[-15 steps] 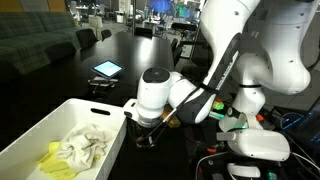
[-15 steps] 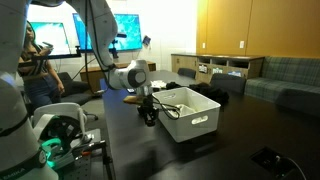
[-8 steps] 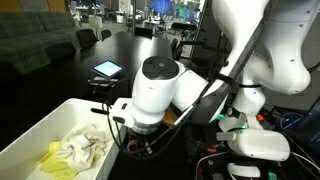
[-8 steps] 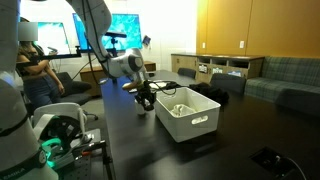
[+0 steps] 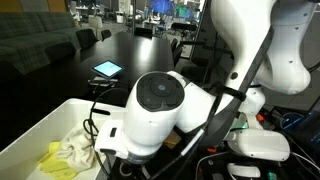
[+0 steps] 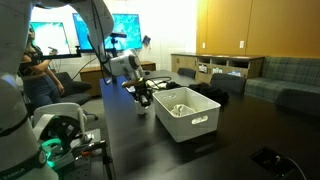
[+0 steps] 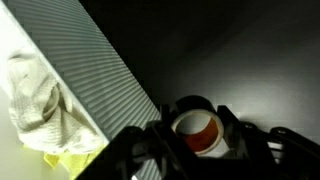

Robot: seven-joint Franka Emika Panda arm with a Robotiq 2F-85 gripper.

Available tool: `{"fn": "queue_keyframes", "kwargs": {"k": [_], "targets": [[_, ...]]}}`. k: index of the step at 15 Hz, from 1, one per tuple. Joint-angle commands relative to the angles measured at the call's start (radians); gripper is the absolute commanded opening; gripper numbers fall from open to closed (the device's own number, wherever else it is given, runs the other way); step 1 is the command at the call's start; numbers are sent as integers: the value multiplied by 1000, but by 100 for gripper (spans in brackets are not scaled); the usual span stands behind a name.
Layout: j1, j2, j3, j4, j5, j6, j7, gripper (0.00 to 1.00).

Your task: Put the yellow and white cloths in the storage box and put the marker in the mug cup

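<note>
Spanning both exterior views: dark table [image 5: 130, 50], also the background of the wrist view.

Filling the foreground of an exterior view: white arm [image 5: 155, 115], wrist housing close to the lens and blocking everything beneath it. Shown whole only from farther off in an exterior view [image 6: 122, 65], reaching down beside the box.

Resting on the table: white storage box [image 5: 35, 128], open top. Seen from outside with a handle slot in an exterior view [image 6: 195, 125]; contents only partly readable there. Ribbed wall runs diagonally through the wrist view.

Lying inside the box: white cloth [image 5: 85, 148], crumpled, with yellow cloth [image 5: 55, 160] touching it, toward the near corner. Both confirmed in the wrist view; only the white one legible in the farther exterior view.

Lying flat on the table beyond the box: lit tablet [image 5: 107, 69], picked up by that view alone.

Held above the table just outside the box wall: white mug [image 7: 200, 135] with orange interior. Found in the wrist view, framed between the dark finger links.

Hanging near the box's outer side: hand [image 6: 143, 99], small and dark there, hidden behind the wrist in the close exterior view. Partly open, holding the mug.
</note>
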Motion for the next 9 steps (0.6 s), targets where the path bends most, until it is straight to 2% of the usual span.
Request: {"fn": "queue_keyframes", "kwargs": {"k": [1,9], "targets": [[19,47,32,81,-13,-30,-1,25],[53,122,78,209,37,-30,-18,25]]}}
